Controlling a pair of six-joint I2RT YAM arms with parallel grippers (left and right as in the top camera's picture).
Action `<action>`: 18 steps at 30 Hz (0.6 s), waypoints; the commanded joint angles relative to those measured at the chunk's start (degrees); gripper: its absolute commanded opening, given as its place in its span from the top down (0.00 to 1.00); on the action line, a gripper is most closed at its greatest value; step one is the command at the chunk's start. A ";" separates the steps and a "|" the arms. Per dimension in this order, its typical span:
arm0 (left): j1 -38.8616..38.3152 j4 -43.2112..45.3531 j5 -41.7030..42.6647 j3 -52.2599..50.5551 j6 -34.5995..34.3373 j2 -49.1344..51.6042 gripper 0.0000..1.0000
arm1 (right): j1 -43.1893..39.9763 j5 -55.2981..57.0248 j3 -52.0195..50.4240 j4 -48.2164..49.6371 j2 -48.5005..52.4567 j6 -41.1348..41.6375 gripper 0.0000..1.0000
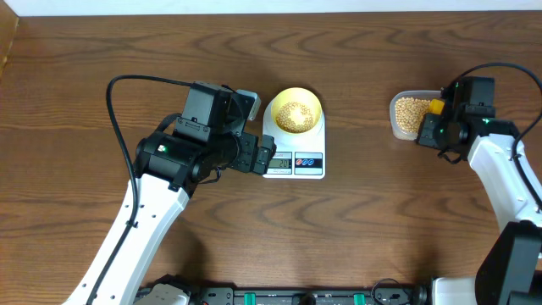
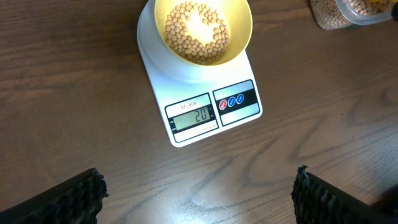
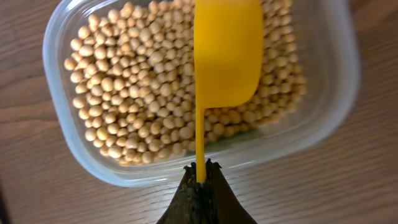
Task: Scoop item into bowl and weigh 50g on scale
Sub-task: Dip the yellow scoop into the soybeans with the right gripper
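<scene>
Over the clear tub (image 3: 345,74), your right gripper (image 3: 199,174) clamps the yellow scoop (image 3: 227,56) above the beans (image 3: 137,93). The bowl (image 2: 242,31), partly filled, sits on the scale (image 2: 163,81), which reads 20. Your left gripper (image 2: 199,193) is spread wide. You likely need another scoopful next.

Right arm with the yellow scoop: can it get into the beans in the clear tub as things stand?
Probably yes. The tub has no lid. The scoop, gripped by its handle in the right claw, hangs directly over the beans, and nothing sits between them.
</scene>
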 commanded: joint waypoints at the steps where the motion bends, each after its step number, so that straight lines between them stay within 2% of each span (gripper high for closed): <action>1: 0.17 -0.11 -0.39 1.62 -0.72 -0.52 0.02 | 0.39 -5.27 0.22 0.00 1.55 0.59 0.99; 18: 0.17 -0.11 -0.39 1.62 -0.72 -0.52 0.02 | -4.44 -23.89 0.22 -0.92 2.43 -0.81 0.99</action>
